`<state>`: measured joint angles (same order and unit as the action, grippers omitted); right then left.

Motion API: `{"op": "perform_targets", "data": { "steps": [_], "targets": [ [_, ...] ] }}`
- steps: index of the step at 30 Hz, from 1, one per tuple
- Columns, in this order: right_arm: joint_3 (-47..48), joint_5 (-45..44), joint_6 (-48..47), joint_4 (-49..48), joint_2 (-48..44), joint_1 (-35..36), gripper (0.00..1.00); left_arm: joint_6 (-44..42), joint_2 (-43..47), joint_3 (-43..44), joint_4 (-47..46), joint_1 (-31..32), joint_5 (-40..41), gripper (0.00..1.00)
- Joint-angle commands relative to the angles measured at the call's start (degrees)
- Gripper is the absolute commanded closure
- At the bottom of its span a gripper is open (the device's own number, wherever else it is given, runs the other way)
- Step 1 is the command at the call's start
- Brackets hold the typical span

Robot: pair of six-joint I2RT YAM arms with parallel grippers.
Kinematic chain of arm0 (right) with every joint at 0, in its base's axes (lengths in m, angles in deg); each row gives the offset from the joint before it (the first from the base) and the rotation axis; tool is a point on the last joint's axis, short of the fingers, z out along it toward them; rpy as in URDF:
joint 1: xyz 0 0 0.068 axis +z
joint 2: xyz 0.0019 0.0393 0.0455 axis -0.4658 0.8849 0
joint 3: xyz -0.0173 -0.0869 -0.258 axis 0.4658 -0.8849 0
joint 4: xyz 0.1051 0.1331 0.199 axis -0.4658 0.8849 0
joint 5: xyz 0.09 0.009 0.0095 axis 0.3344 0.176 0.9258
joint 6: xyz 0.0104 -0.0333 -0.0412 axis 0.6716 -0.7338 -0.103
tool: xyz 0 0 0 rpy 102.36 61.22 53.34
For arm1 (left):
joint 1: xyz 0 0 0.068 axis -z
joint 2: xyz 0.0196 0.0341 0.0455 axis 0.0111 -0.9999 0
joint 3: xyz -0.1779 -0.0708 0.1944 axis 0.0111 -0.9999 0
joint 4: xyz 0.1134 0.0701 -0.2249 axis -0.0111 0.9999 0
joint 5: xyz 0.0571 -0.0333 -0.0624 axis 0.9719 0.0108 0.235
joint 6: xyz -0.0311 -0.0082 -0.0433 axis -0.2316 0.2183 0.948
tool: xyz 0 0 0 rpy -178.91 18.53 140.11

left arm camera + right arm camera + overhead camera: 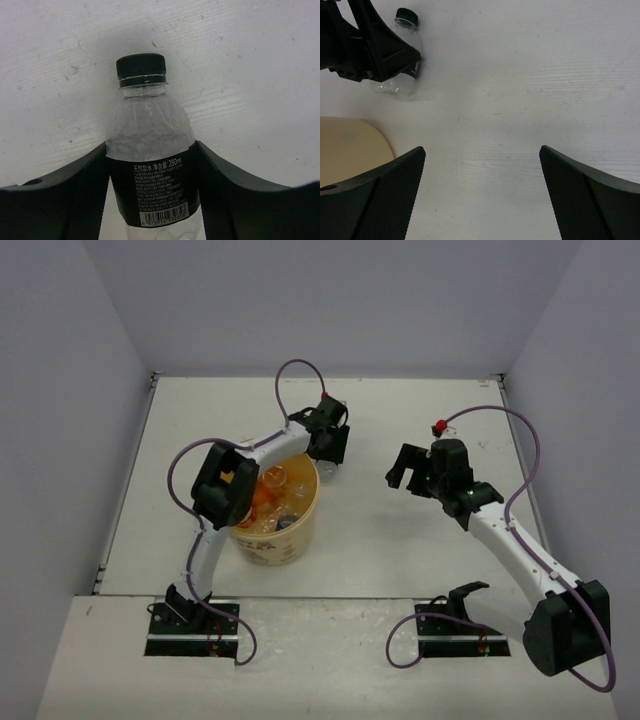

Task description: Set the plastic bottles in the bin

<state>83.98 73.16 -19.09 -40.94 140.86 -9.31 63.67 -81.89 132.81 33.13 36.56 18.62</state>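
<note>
White counter (400, 550) with fine scratches, closed in by pale grey walls (330, 300) on three sides. At the near edge, two black arm bases (195, 618) bolted side by side, with purple cables (530, 470) looping around the arms.

Just beyond the left base, the bin (290, 540) standing upright on the counter, yellow-orange inside and cream outside with dark lettering. Inside the bin, orange bottles (262, 498) and clear bottles (277, 478) piled together; exact count not possible to tell. Above the bin, the left arm stretched across the rim to the far side.

Just behind the bin, a little to its right, left tool (330, 455) lowered to the counter and clenched on a clear bottle with black cap (150, 130). Both fingers (75, 190) pressed against the black label, one on each side, cap pointing away from the wrist. This bottle lying on its side on the counter, outside the bin, near its far rim.

To the right, well apart from bin and bottle, right tool (482, 149) hanging above bare counter. Released, jaws spread wide, nothing between them, turned toward the left tool.
</note>
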Motion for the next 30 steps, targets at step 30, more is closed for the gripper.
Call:
{"op": "perform_targets", "data": {
  "steps": [30],
  "targets": [
    [-2.1,0.7,-2.0,-1.0,-5.5,-0.2,0.01,1.4,67.2,-26.1,2.1,3.9,8.4,0.8]
  ]
}}
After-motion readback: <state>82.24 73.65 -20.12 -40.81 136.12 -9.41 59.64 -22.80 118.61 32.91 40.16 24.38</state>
